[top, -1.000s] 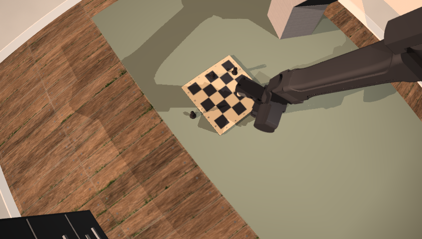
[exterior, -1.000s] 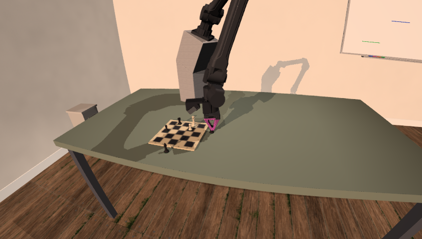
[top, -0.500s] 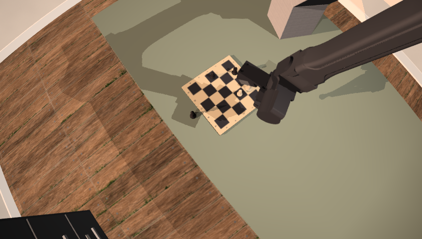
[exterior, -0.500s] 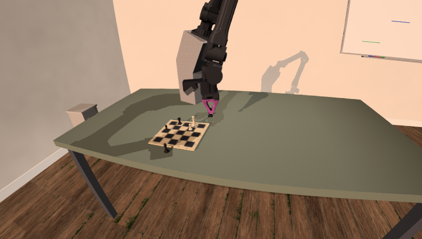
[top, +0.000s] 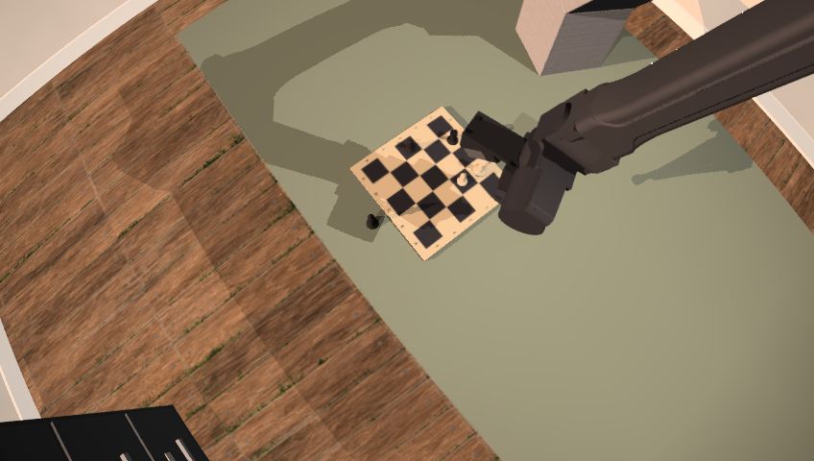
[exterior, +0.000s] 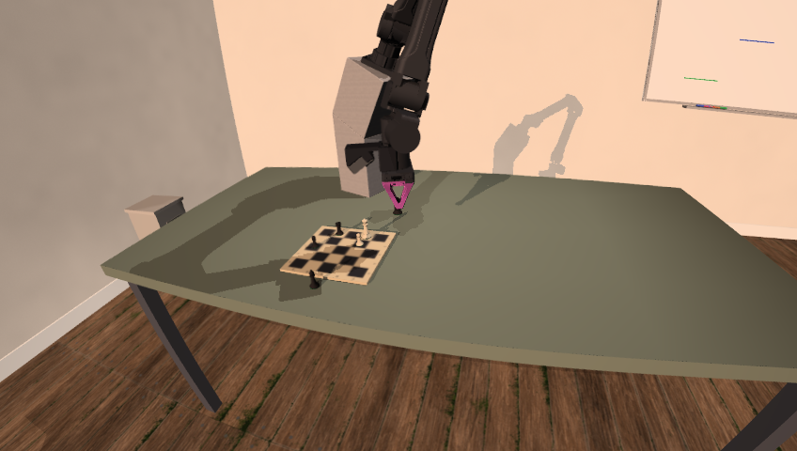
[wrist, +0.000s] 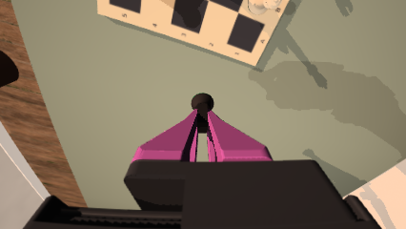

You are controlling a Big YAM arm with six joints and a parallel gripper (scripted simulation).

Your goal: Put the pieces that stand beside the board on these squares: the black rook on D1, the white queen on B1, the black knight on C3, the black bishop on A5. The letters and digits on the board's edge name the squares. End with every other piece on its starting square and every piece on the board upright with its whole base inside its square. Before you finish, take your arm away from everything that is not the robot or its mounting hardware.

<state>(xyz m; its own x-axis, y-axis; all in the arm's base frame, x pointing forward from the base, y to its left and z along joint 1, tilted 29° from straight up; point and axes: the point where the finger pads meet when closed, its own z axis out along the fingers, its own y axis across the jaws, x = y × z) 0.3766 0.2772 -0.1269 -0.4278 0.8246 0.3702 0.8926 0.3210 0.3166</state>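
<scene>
My gripper (exterior: 398, 207) (wrist: 202, 114) has pink fingers shut on a small black piece with a round top (wrist: 202, 101) (exterior: 398, 211). It holds the piece above the table, just off the chessboard's (top: 423, 250) (exterior: 290, 270) (wrist: 224, 45) edge that carries the digits, near the A1 corner. A white queen (exterior: 365, 227) (wrist: 259, 5) and a white pawn (top: 463, 180) (exterior: 359, 241) stand on the board. Two black pieces (top: 452, 136) (top: 409, 146) stand on the board's far squares. Another black piece (top: 371, 221) (exterior: 314, 279) stands on the table beside the board's edge along row 5. In the top view the arm hides my fingers.
The arm's base block (top: 571, 34) (exterior: 357, 128) stands on the table behind the board. The table's (exterior: 559, 268) curved edge runs close to the loose black piece. A small cabinet (exterior: 155, 212) stands off the table's left end.
</scene>
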